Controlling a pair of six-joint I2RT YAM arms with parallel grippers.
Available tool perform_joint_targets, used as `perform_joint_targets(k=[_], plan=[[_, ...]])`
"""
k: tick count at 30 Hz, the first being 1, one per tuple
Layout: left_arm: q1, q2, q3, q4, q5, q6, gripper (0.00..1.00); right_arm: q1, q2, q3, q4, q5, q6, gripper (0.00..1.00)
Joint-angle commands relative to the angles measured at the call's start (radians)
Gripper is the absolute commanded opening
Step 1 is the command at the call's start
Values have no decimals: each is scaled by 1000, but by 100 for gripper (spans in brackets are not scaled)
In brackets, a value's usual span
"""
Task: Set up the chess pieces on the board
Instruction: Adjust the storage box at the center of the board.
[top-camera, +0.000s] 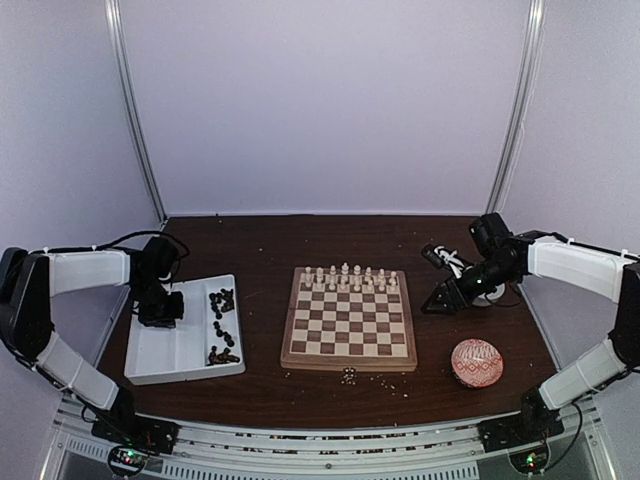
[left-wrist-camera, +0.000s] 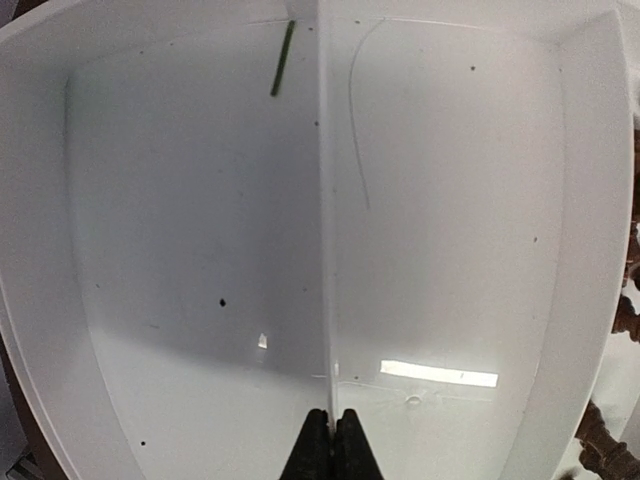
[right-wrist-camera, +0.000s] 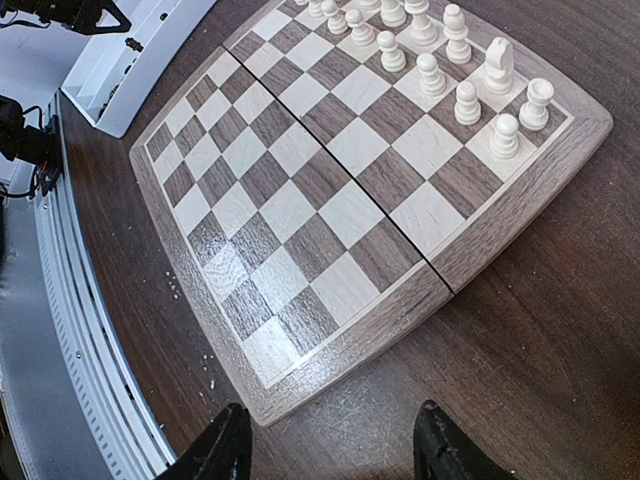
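The board (top-camera: 349, 330) lies at the table's middle; it also shows in the right wrist view (right-wrist-camera: 300, 200). Cream-white chess pieces (top-camera: 345, 278) stand in its two far rows and show in the right wrist view (right-wrist-camera: 455, 70). Dark chess pieces (top-camera: 222, 325) lie in the right compartment of the white tray (top-camera: 150, 365); a few show at the edge of the left wrist view (left-wrist-camera: 610, 440). My left gripper (top-camera: 160, 310) is down in the tray, shut (left-wrist-camera: 331, 445) on its thin divider wall (left-wrist-camera: 325, 200). My right gripper (top-camera: 440, 300) is open and empty (right-wrist-camera: 335, 455) over bare table beside the board's right edge.
A red-and-white patterned round object (top-camera: 477, 362) sits right of the board, near the front. Pale crumbs (top-camera: 349, 376) lie in front of the board. The tray's two left compartments hold no pieces. Cables (top-camera: 445, 258) lie behind the right gripper.
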Motion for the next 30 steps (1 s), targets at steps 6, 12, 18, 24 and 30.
perform_joint_targets(k=[6, 12, 18, 24, 30], plan=[[-96, 25, 22, 31, 56, -34, 0, -6, 21, 11, -19, -29, -25, 55], [-135, 20, 10, 32, 65, -94, 0, -6, 28, 16, -21, -35, -29, 55], [-139, -20, 4, -5, 54, -130, 0, -6, 39, 25, -26, -44, -29, 55], [-140, -101, 113, -154, -15, -87, 31, -10, 16, 35, -44, 25, -60, 55], [-155, -215, 177, -84, 98, 84, 37, -14, -85, 57, -66, 72, -86, 57]])
